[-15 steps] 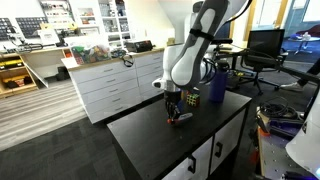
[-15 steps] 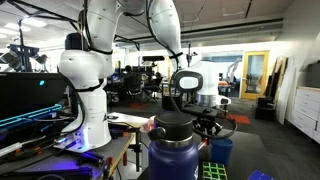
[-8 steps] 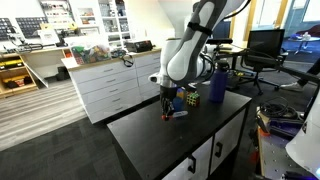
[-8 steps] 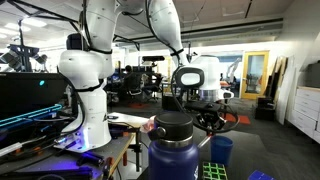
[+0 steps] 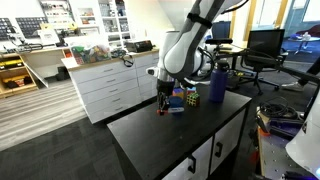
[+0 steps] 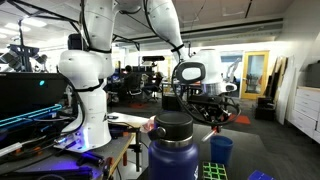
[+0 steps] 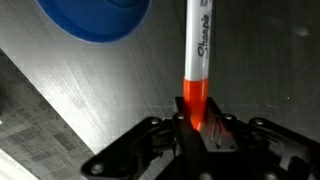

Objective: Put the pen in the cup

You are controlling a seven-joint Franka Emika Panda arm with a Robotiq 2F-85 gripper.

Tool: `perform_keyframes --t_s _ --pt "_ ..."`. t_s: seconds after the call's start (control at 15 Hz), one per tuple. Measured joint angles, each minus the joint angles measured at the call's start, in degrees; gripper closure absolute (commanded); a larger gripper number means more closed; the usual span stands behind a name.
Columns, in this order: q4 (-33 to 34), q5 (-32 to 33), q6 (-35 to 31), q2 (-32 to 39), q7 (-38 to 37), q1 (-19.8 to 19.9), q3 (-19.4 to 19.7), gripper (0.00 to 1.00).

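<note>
I'm pinching the pen (image 7: 197, 55) by its end in my hand (image 7: 200, 128), risking it swivelling and clipping the cup (image 7: 95, 18) off to my hand's side.

The pen (image 7: 197, 55), in the jaws, hangs above the table (image 7: 90, 100) near the cup (image 7: 95, 15).

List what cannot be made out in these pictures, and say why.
- Wrist view: blue cup is cut off by the top edge.
- Wrist view: marker pen, gripped end hidden inside the claw.
- Exterior view: puzzle cube is cut off by the bottom edge.
</note>
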State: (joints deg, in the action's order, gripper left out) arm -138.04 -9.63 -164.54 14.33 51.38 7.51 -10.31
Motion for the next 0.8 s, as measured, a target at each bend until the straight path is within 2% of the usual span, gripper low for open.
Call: perform_keyframes --t_s 0.8 --pt "3.6 -1.9 -0.7 -3.7 -5.9 -0.1 0.0 0.94"
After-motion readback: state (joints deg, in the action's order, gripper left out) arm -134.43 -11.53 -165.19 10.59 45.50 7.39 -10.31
